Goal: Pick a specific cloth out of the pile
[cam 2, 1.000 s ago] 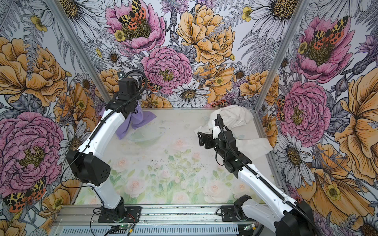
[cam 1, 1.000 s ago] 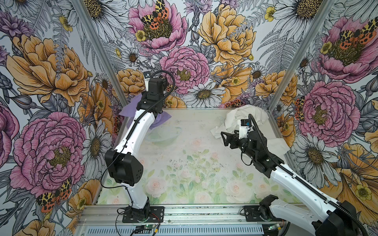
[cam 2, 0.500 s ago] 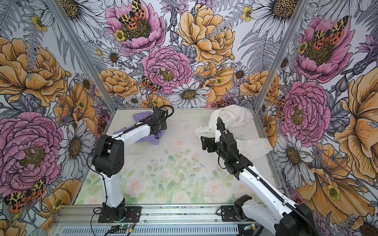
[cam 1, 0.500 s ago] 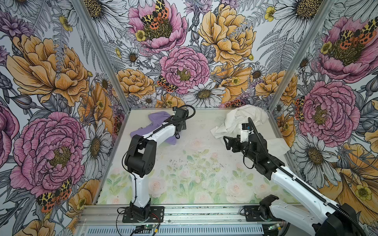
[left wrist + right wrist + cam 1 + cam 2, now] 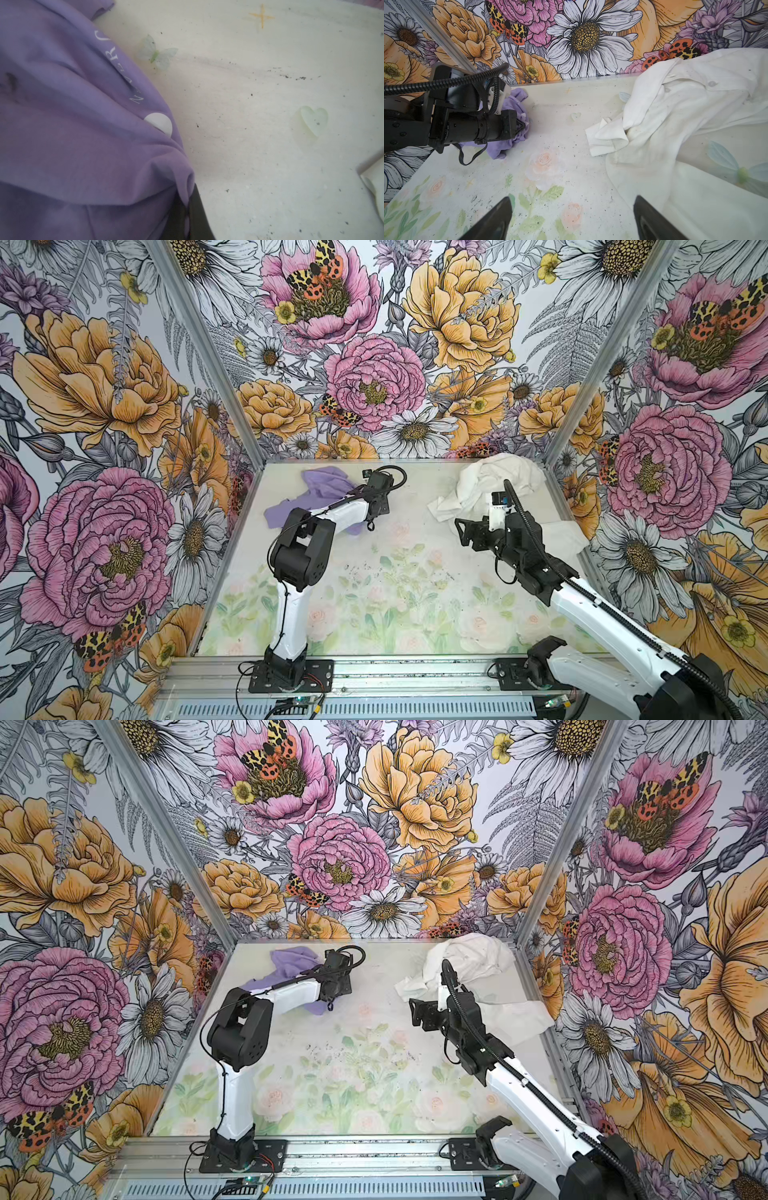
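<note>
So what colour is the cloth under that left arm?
Light purple with white lettering, clearest in the left wrist view: the cloth.

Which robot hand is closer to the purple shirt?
Left. The left gripper is shut on the purple shirt; the right gripper hangs open beside the white pile.

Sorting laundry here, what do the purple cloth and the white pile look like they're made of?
Purple cloth: soft matte knit, probably cotton jersey; smooth rounded folds, printed white lettering. White pile: thinner woven shirt fabric, likely cotton; crisp creases, buttons, slightly sheer.
</note>
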Action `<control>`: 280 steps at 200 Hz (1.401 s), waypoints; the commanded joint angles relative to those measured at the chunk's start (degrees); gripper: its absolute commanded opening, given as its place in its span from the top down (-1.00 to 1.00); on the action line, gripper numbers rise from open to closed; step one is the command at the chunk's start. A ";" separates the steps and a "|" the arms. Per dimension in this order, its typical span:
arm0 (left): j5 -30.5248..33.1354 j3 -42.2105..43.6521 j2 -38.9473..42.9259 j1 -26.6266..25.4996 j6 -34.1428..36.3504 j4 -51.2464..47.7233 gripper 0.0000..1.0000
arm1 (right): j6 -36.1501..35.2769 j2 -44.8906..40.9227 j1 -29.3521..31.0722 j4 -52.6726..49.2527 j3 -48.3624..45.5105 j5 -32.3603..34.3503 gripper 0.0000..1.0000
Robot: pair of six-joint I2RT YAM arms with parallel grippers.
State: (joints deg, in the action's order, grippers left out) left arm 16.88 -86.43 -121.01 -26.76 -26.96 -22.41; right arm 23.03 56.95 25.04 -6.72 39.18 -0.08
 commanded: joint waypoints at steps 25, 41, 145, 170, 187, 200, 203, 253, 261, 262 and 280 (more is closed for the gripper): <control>-2.85 1.24 -1.33 -0.70 -1.58 2.41 1.00 | 0.09 -0.82 -0.51 -0.49 -0.33 -0.71 -0.84; -3.00 1.46 -1.05 -0.57 -1.60 2.64 0.95 | 0.07 -0.53 -0.57 -0.58 -0.16 -0.81 -0.84; -6.20 4.59 10.64 -0.75 -1.05 5.88 -0.06 | 0.02 -0.83 -0.84 -1.10 0.45 -0.81 -0.84; -6.23 5.29 15.01 -1.36 -0.36 6.63 -0.28 | -0.02 -1.21 -0.95 -1.28 0.55 -0.76 -0.85; -5.86 6.46 19.86 -1.60 0.87 7.87 -0.37 | -0.39 -1.70 -0.94 -1.36 0.76 -0.81 -0.85; -5.33 8.23 23.35 -1.78 2.16 9.59 -0.45 | -0.62 -2.20 -0.97 -1.34 0.73 -0.57 -0.86; -5.32 8.73 24.24 -1.80 2.44 10.06 -0.48 | -0.67 -2.34 -1.01 -1.36 0.72 -0.54 -0.86; 3.10 21.68 41.46 -1.93 11.62 20.13 -0.85 | -2.98 -4.36 -1.23 -1.37 0.31 1.08 -0.89; 5.54 23.92 44.29 -1.96 12.75 21.37 -0.91 | -3.63 -4.78 -1.38 -1.36 0.12 1.53 -0.96; 5.75 24.19 44.59 -1.93 12.95 21.50 -0.91 | -3.70 -4.89 -1.39 -1.36 0.07 1.59 -0.97; 9.27 29.70 50.66 -1.64 16.76 24.42 -0.97 | -5.18 -6.20 -1.70 -1.36 -0.59 3.45 -0.99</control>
State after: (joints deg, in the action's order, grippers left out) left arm 18.83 -62.19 -76.23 -28.42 -17.30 -4.14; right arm 20.60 53.06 24.16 -8.16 39.13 0.45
